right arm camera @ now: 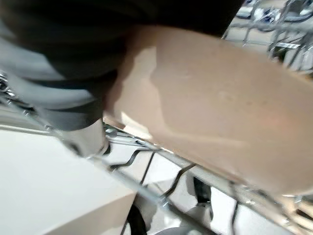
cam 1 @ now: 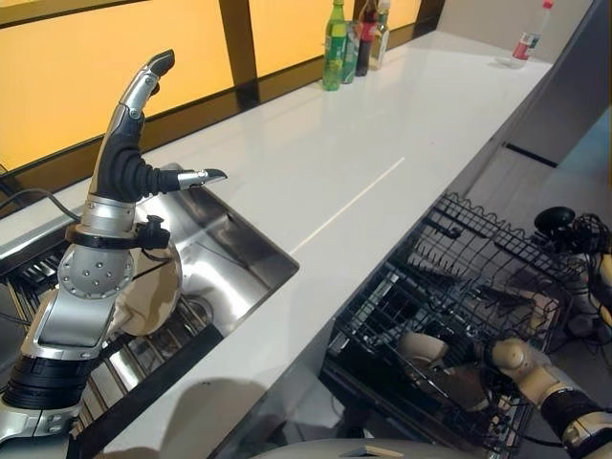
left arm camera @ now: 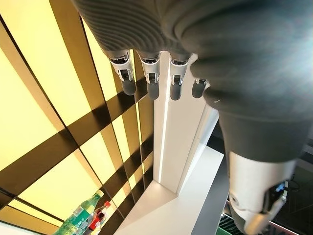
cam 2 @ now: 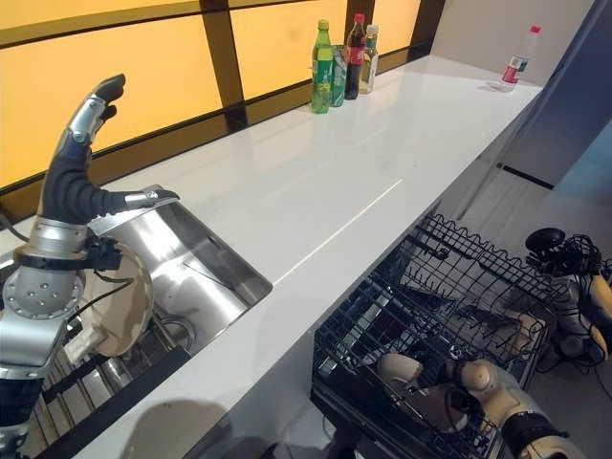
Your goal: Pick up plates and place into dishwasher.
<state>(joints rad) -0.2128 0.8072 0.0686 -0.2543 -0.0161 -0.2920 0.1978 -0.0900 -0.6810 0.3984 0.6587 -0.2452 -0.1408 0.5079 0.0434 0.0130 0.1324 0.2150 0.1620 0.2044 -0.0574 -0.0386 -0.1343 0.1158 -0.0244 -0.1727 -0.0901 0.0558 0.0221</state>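
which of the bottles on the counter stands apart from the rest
The red-capped clear bottle at the counter's far right end; the green bottle and two others stand clustered by the yellow wall.

bench glossy white | sink brushed steel | dishwasher rack black wire | plate beige | bottles green, dark red, clear | wall panels amber, dark-framed

Green bottle at the worktop's 12 o'clock end: label too small to read.
Dark bottle with red cap just beside it: label print not legible.
Clear bottle beside that: no readable text.
Bottle with red label at the 1 o'clock corner: label shows, letters cannot be made out.
Numbers and signs: none readable anywhere.
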